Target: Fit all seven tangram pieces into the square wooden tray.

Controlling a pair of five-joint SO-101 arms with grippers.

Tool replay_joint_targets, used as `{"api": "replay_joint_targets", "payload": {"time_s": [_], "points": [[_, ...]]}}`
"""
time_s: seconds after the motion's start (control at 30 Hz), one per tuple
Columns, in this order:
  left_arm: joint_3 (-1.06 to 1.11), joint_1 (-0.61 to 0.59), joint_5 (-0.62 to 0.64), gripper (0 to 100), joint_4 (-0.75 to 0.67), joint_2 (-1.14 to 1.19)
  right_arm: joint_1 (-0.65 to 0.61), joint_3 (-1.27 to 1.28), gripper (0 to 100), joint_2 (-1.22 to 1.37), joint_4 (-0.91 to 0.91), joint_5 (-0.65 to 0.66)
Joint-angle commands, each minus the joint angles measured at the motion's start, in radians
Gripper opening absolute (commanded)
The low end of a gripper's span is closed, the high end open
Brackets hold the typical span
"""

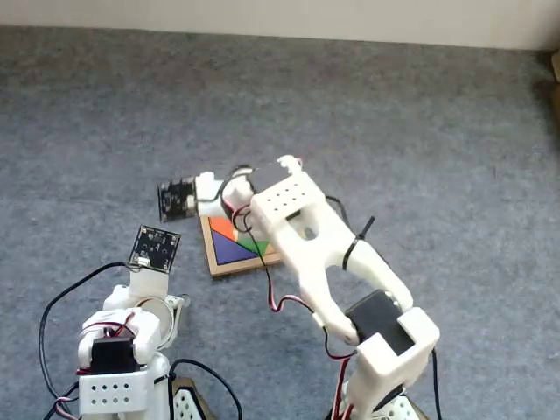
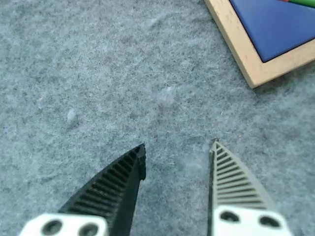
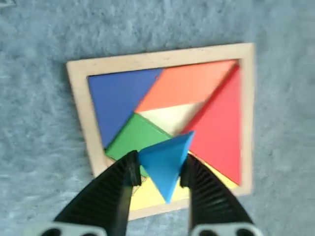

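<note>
The square wooden tray [image 3: 157, 58] holds a dark blue triangle [image 3: 115, 98], an orange piece [image 3: 189, 83], a red triangle [image 3: 221, 132], a green piece [image 3: 133, 137] and a yellow piece [image 3: 142, 194]. A bare triangular gap [image 3: 172, 117] shows in the middle. My right gripper [image 3: 160, 161] hangs above the tray's green and yellow pieces, shut on a light blue triangle [image 3: 165, 157]. My left gripper [image 2: 177, 150] stands open over bare carpet, short of the tray's corner [image 2: 246, 54]. In the high view the right arm [image 1: 297, 227] covers much of the tray [image 1: 241, 265].
Grey carpet [image 1: 394, 114] covers the whole work surface, with free room on all sides of the tray. The left arm [image 1: 122, 341] sits at the near left, its cables trailing beside it.
</note>
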Motion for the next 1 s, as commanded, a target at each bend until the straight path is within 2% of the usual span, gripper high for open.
{"api": "replay_joint_targets", "payload": {"time_s": [0.0,0.33,0.5,0.67,0.8,0.97], "points": [[0.019,-0.005,0.006,21,0.006,-0.042,-0.015,0.008,18.4,-0.061,-0.016,0.009],[0.019,-0.005,0.006,21,0.006,-0.042,-0.008,0.005,17.0,-0.070,0.079,0.002],[0.019,-0.005,0.006,21,0.006,-0.042,0.008,0.004,0.8,-0.070,0.077,-0.146],[0.019,-0.005,0.006,21,0.006,-0.042,0.033,0.005,0.5,-0.061,0.064,-0.381],[0.019,-0.005,0.006,21,0.006,-0.042,0.047,0.016,0.5,-0.059,-0.035,-0.566],[0.019,-0.005,0.006,21,0.006,-0.042,0.087,0.067,0.5,-0.028,-0.154,-0.661]]}}
